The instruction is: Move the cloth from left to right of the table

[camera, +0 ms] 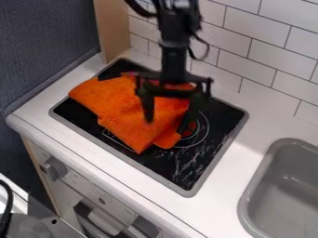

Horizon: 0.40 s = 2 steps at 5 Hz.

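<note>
The gripper (pixel 166 124) hangs over the right part of the orange cloth (pixel 118 104), its two fingers spread apart with orange fabric visible between them. One fingertip overlaps the cloth's middle, and the other is near its right edge by the burner ring. Crumpled and folded, the cloth lies on the left and middle of the black stovetop (pixel 214 155), its left corner reaching the stovetop's edge. The arm and gripper hide part of the cloth's back side.
White counter (pixel 242 139) surrounds the stovetop, with a grey sink (pixel 282 186) at the right. A tiled wall (pixel 248 56) stands behind, a wooden panel (pixel 114 30) at back left, and oven knobs (pixel 56 168) are below the front edge.
</note>
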Motion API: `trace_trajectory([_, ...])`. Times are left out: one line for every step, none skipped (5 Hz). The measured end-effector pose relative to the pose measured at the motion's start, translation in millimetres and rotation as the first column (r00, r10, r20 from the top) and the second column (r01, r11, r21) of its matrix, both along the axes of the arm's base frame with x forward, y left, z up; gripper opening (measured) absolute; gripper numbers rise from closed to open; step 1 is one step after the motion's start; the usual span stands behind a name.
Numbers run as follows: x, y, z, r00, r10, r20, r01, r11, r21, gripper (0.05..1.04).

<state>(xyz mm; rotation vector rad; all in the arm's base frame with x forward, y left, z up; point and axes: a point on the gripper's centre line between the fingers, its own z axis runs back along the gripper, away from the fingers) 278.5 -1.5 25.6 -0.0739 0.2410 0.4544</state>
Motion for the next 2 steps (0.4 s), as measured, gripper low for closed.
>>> trace_trajectory([2.2,-1.8,-6.5,1.0,-0.015,0.006,0.015,1.0,0.003,0.999])
trace_trajectory([2.1,-7.7,-10.9,0.999,-0.044,0.003,0.044,0.999,-0.014,0.999])
